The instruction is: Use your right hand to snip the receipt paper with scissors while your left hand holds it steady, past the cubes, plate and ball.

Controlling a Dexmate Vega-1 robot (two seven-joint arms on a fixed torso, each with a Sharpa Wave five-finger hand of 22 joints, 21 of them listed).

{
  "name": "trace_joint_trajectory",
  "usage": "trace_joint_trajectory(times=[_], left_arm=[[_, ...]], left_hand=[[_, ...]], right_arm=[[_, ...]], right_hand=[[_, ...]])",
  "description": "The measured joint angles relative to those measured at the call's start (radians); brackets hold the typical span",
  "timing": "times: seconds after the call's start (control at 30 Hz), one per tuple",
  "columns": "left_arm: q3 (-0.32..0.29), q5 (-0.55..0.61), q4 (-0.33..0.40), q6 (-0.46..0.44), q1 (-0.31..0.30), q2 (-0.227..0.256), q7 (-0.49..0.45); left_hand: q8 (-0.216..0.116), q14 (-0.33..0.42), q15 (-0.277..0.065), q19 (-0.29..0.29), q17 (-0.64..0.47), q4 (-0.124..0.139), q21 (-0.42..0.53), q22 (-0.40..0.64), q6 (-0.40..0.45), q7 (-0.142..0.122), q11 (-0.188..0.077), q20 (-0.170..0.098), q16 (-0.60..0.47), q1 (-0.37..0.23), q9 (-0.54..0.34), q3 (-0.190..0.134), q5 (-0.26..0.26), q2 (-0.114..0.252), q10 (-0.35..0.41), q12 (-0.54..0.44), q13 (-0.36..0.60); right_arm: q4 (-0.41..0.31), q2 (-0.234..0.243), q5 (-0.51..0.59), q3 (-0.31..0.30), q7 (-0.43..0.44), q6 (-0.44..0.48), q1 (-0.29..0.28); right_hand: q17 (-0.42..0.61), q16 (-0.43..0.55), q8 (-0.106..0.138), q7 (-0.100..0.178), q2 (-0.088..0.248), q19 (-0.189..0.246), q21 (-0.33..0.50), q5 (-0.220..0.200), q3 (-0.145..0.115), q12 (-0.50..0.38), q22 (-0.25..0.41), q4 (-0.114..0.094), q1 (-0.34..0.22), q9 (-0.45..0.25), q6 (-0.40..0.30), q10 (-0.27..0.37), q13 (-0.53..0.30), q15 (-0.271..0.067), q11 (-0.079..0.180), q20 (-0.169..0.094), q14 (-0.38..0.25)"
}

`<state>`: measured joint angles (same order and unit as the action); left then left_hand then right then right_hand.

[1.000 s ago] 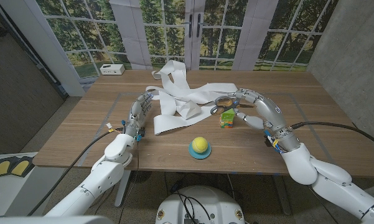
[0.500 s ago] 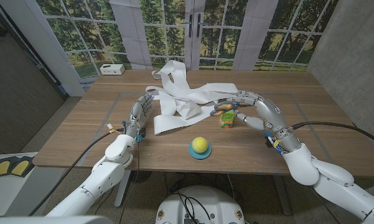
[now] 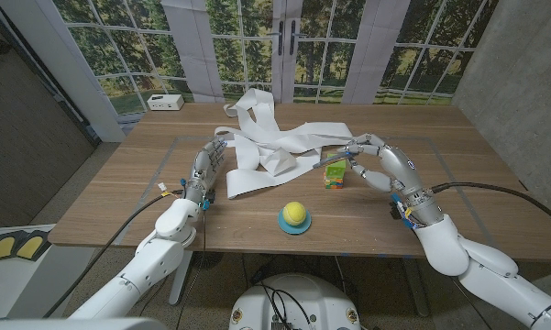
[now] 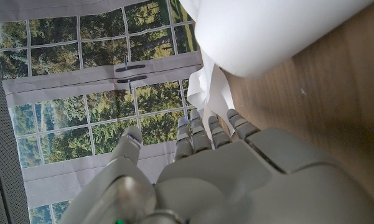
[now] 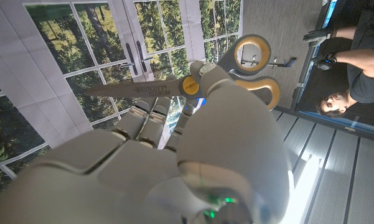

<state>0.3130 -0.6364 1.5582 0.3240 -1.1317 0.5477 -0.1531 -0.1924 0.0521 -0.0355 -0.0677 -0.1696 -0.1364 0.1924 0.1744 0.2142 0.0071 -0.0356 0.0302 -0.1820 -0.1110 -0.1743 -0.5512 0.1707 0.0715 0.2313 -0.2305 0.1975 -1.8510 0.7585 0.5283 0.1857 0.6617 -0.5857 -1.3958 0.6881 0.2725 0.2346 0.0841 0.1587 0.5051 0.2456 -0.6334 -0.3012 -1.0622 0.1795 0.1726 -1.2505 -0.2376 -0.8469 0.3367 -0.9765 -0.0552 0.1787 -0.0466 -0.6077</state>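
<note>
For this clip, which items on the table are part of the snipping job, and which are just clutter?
Job:
- receipt paper, long white strips heaped across the table
- scissors, gripped in the right robot hand
- left robot hand, at the paper's edge

Lying about:
- cubes, colourful, near the right robot hand
- ball sitting on a small plate
- white box at the far corner

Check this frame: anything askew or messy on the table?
The receipt paper is the odd part: a long, tangled strip crumpled across the table, one loop lifted at the far side. The cubes and the ball on its plate sit normally. The right hand holds scissors.
</note>
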Motion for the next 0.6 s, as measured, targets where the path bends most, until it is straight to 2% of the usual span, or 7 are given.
trace_joint_trajectory(times=[0.1,0.2,0.37,0.47,0.53,0.6], left_arm=[[0.000,0.000,0.003,0.000,-0.002,0.001,-0.001],[0.000,0.000,0.007,0.000,-0.005,0.002,-0.002],[0.000,0.000,0.013,-0.001,-0.010,0.002,-0.005],[0.000,0.000,0.016,-0.001,-0.011,0.003,-0.007],[0.000,0.000,0.018,-0.001,-0.013,0.003,-0.007],[0.000,0.000,0.019,-0.001,-0.014,0.003,-0.008]], left_hand=[[0.000,0.000,0.000,0.000,0.000,0.000,0.000,0.000,0.000,0.000,0.000,0.000,0.000,0.000,0.000,0.000,0.000,0.000,0.000,0.000,0.000],[0.000,0.000,0.000,0.000,0.000,0.000,0.000,0.000,0.000,0.000,0.000,0.000,0.000,0.000,0.000,0.000,0.000,0.000,0.000,0.000,0.000],[0.000,0.010,-0.002,0.000,0.000,0.000,0.000,0.000,0.002,0.002,-0.001,0.000,0.000,0.000,0.000,0.000,0.000,0.000,0.001,0.000,0.000],[0.000,0.011,0.000,0.000,0.000,0.000,0.000,0.000,0.006,0.005,-0.005,0.000,0.000,0.000,0.000,0.000,0.000,0.000,0.005,0.000,0.000],[0.000,0.011,0.000,0.000,0.000,0.000,0.000,0.000,0.009,0.002,-0.005,0.000,0.000,0.000,0.000,0.000,0.000,0.000,0.005,0.000,0.000],[0.000,0.011,0.000,0.000,0.000,0.000,0.000,0.000,0.009,0.002,-0.005,0.000,0.000,0.000,0.000,0.000,0.000,0.000,0.005,0.000,0.000]], right_arm=[[0.008,-0.012,-0.017,0.000,0.002,-0.015,0.000],[0.016,-0.026,-0.031,0.000,0.002,-0.028,0.000],[0.031,-0.053,-0.056,-0.001,0.002,-0.060,-0.002],[0.037,-0.068,-0.063,-0.006,-0.002,-0.069,-0.004],[0.039,-0.074,-0.067,-0.010,-0.007,-0.076,-0.007],[0.039,-0.080,-0.069,-0.014,-0.010,-0.078,-0.010]], right_hand=[[0.014,0.006,0.000,-0.002,0.020,0.025,0.006,-0.001,-0.004,-0.005,0.000,0.004,-0.020,-0.013,-0.009,-0.007,-0.009,-0.006,-0.004,-0.003,-0.027],[0.027,0.016,0.000,-0.002,0.020,0.036,0.010,-0.001,-0.017,-0.003,0.000,-0.009,-0.020,-0.020,-0.009,-0.003,0.002,-0.006,-0.005,-0.004,-0.048],[0.048,0.027,0.000,-0.007,0.020,0.049,0.014,0.002,-0.017,0.009,0.000,-0.009,-0.020,-0.025,-0.014,0.017,0.028,-0.009,-0.006,-0.003,-0.062],[0.062,0.031,-0.009,-0.007,0.020,0.049,0.014,0.024,-0.018,0.025,0.005,-0.010,-0.020,-0.025,-0.013,0.017,0.037,-0.009,-0.006,-0.003,-0.062],[0.071,0.031,-0.017,0.001,0.020,0.048,0.014,0.047,-0.025,0.041,0.005,-0.029,-0.020,-0.025,0.002,0.019,0.058,-0.009,-0.004,-0.004,-0.062],[0.076,0.026,-0.025,0.012,0.020,0.043,0.014,0.075,-0.021,0.057,0.009,-0.038,-0.020,-0.027,0.013,0.025,0.079,-0.008,0.002,-0.005,-0.053]])
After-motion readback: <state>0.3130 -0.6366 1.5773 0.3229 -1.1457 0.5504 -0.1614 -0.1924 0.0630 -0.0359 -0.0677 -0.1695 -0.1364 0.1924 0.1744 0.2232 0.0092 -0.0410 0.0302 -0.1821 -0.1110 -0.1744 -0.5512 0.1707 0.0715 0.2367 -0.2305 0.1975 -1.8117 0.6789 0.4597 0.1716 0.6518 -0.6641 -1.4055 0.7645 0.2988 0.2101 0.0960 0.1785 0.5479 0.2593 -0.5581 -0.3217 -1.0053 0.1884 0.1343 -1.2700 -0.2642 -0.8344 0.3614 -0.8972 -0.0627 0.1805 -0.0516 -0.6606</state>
